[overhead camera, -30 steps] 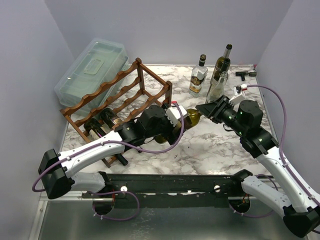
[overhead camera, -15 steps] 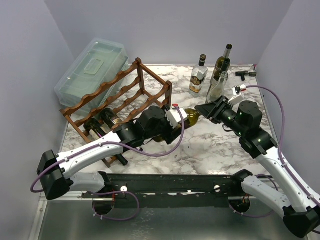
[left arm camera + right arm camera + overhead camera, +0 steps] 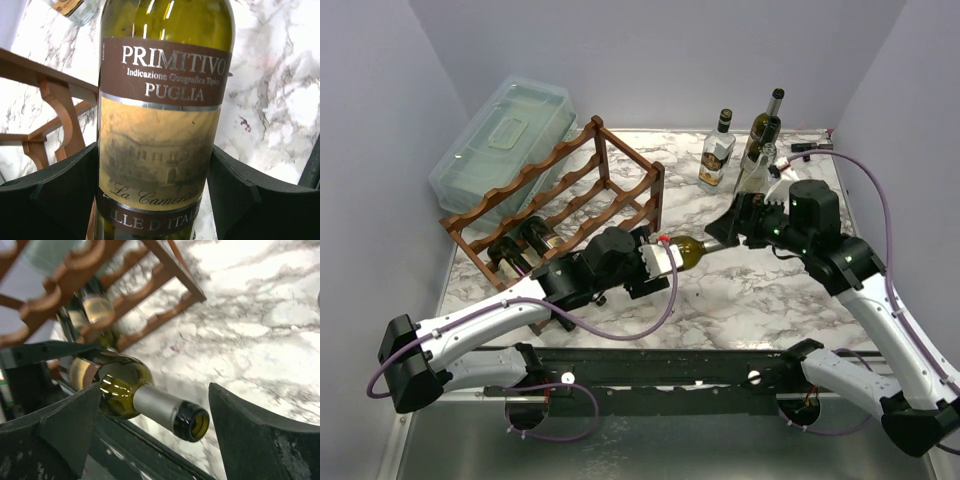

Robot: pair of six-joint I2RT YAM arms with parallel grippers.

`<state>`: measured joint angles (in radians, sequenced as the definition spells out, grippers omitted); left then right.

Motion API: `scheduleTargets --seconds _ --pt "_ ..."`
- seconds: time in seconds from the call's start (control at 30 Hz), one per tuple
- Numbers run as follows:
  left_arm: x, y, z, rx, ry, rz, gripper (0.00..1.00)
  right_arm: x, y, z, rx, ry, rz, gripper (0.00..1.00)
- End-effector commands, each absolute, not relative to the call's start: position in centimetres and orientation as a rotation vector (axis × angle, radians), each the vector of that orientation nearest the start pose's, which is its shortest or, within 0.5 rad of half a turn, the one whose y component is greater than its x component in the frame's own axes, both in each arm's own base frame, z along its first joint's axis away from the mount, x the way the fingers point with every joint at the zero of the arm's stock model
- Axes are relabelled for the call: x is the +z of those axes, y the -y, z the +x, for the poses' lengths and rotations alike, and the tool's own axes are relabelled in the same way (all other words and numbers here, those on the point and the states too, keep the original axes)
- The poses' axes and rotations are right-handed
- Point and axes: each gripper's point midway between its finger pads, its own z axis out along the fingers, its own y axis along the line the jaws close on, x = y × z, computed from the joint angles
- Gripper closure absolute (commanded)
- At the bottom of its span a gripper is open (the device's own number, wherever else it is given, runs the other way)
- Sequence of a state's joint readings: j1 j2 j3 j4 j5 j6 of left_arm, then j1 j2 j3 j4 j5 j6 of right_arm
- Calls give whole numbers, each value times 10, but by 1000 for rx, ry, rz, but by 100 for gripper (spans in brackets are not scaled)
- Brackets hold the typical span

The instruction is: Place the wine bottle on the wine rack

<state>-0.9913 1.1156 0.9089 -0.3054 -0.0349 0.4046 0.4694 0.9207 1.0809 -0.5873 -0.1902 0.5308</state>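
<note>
Green glass wine bottle (image 3: 692, 246) with a brown-and-cream label is held on its side over the white marbled table (image 3: 750, 300), just beside the near right corner of the reddish-brown wooden wine rack (image 3: 570, 195), not yet in it. The left gripper (image 3: 665, 258) is clamped on its body. The right gripper (image 3: 723, 231), pinched on the neck a second ago, now stands spread, the neck loose between its fingers.

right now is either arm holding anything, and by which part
The left gripper holds the wine bottle by its labelled body, jaws on both sides. The right gripper holds nothing; its jaws stand open either side of the neck.
</note>
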Motion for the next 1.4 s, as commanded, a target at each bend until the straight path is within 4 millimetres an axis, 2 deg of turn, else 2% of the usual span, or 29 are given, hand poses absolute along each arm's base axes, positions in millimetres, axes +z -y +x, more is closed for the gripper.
scheduleTargets --seconds 0.0,0.07,0.2,0.27,0.33,0.43,0.57,0.67,0.83,0.97,1.2,1.37 --pt "219 292 191 -360 -1373 1481 100 246 -183 202 789 -2327 -399 8" --pt "215 288 184 -358 -1320 1532 100 238 -192 183 880 -2362 -515 8" --pt "210 284 177 -354 -1259 1581 100 243 -214 148 1139 -2286 -651 4" --pt "209 284 175 -363 -1250 1590 100 240 -219 137 1170 -2282 -693 5" --pt "209 286 172 -382 -1238 1598 100 231 -216 138 1101 -2308 -688 4" --pt "209 286 171 -387 -1235 1602 100 211 -199 157 899 -2385 -596 3" --pt "210 286 162 -427 -1201 1628 100 203 -208 153 969 -2385 -648 3" --pt "212 287 154 -465 -1180 1646 100 201 -206 156 941 -2387 -633 3" --pt "218 287 145 -507 -1145 1653 100 203 -218 133 1084 -2361 -728 10" --pt "224 285 142 -512 -1118 1644 100 208 -229 107 1167 -2305 -848 15" --pt "231 284 134 -542 -1080 1643 100 207 -236 89 1204 -2292 -935 32" --pt "233 284 131 -554 -1063 1646 100 205 -240 80 1226 -2293 -991 38"
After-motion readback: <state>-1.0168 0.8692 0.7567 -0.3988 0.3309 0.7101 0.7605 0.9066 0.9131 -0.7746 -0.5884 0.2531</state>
